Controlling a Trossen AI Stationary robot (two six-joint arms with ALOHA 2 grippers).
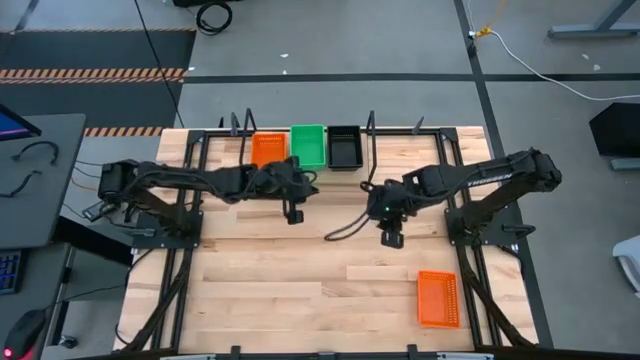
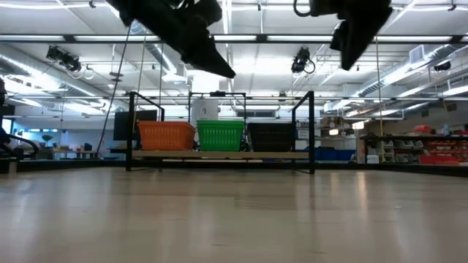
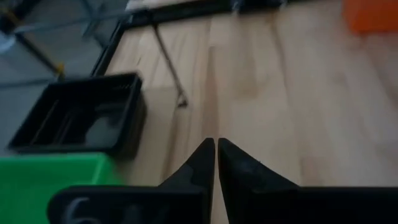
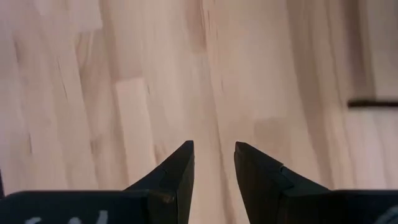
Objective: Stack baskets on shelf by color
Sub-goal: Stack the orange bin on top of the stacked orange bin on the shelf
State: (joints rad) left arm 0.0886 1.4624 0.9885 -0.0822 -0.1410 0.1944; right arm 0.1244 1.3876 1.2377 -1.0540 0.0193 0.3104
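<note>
Bare wooden tabletop (image 1: pixel 300 280) lies open beneath both raised arms. Left gripper (image 1: pixel 293 214) hangs empty, its fingers (image 3: pixel 202 165) pressed together, just in front of the shelf (image 1: pixel 400 135), where orange basket (image 1: pixel 267 150), green basket (image 1: pixel 308 146) and black basket (image 1: pixel 344 147) sit side by side. Right gripper (image 1: pixel 391 238) hovers mid-table, fingers slightly apart, holding nothing. Well beyond it, near the table's front right edge, lies another orange basket (image 1: pixel 438 298).

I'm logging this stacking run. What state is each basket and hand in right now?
Orange basket on shelf: upright, empty, leftmost.
Green basket: upright on shelf, middle.
Black basket: upright on shelf, rightmost.
Loose orange basket: on the table, near right corner.
Left hand: shut, empty.
Right hand: open, empty, above bare table.
</note>
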